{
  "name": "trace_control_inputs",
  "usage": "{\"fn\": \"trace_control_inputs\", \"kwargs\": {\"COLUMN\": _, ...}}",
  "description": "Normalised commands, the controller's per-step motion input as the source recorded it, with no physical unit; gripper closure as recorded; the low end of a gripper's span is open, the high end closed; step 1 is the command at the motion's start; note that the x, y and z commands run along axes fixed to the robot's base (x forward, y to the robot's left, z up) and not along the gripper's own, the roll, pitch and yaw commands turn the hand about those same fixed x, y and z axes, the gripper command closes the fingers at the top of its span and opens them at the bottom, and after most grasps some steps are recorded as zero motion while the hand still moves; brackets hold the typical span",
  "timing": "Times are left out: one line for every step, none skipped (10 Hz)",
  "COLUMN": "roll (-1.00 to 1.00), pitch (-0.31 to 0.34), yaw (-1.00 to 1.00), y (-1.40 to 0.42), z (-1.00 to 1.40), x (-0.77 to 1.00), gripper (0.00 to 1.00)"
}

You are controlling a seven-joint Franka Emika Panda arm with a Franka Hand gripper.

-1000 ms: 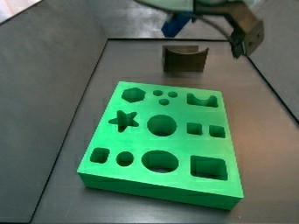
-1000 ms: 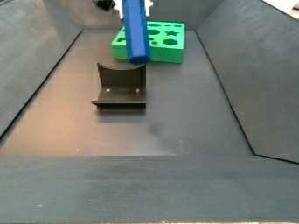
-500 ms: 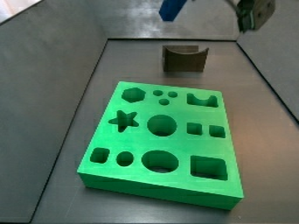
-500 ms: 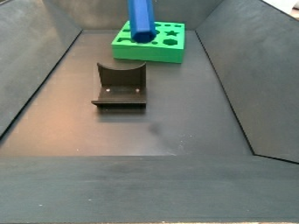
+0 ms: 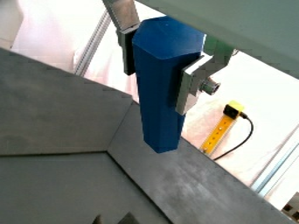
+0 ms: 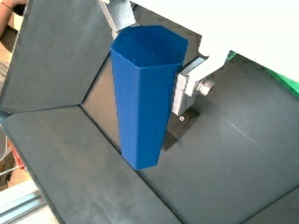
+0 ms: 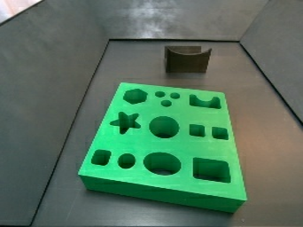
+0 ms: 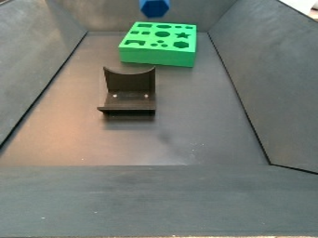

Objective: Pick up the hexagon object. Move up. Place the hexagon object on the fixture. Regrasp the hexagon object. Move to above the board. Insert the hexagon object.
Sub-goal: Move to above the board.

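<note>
We have the hexagon bar [image 5: 160, 83] clamped between the gripper's [image 5: 163, 63] silver fingers [image 5: 191, 83], which pinch it near its upper end, so most of its length hangs free below, hex end face down. In a side view only the bar's lower tip [image 8: 154, 7] shows at the frame's upper edge, high over the floor near the board [image 8: 159, 43]; the gripper itself is out of both side views. The fixture [image 8: 126, 91] sits empty, its notch clear, well apart from the board [image 7: 166, 142]. We judge this as the lift, with the insertion into the board's hexagon hole next. To do it well: keep the grip firm, carry the bar over the board, lower it slowly and centred on the hexagon hole, and only release once it's seated. Risk: the long overhang could swing or twist in the pads.
</note>
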Motion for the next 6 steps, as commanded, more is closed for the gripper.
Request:
{"fn": "trace_control_inputs", "kwargs": {"roll": -1.00, "pitch": -0.064, "yaw": -0.08, "y": -1.00, "z": 0.50, "x": -0.57, "gripper": 1.00}}
{"fn": "trace_control_inputs", "kwargs": {"roll": -1.00, "pitch": -0.069, "yaw": -0.08, "y": -1.00, "z": 0.50, "x": -0.56, "gripper": 1.00}}
{"fn": "trace_control_inputs", "kwargs": {"roll": -1.00, "pitch": -0.078, "yaw": -0.07, "y": -1.00, "z": 0.57, "x": -0.65, "gripper": 1.00}}
{"fn": "trace_control_inputs", "kwargs": {"roll": -1.00, "pitch": -0.084, "yaw": -0.07, "y": -1.00, "z": 0.57, "x": -0.71, "gripper": 1.00}}
{"fn": "trace_control_inputs", "kwargs": {"roll": -1.00, "pitch": -0.101, "yaw": -0.08, "y": -0.61, "z": 0.39, "x": -0.53, "gripper": 1.00}}
{"fn": "trace_control_inputs", "kwargs": {"roll": -1.00, "pitch": -0.113, "yaw": -0.08, "y": -0.31, "z": 0.24, "x": -0.38, "gripper": 1.00}}
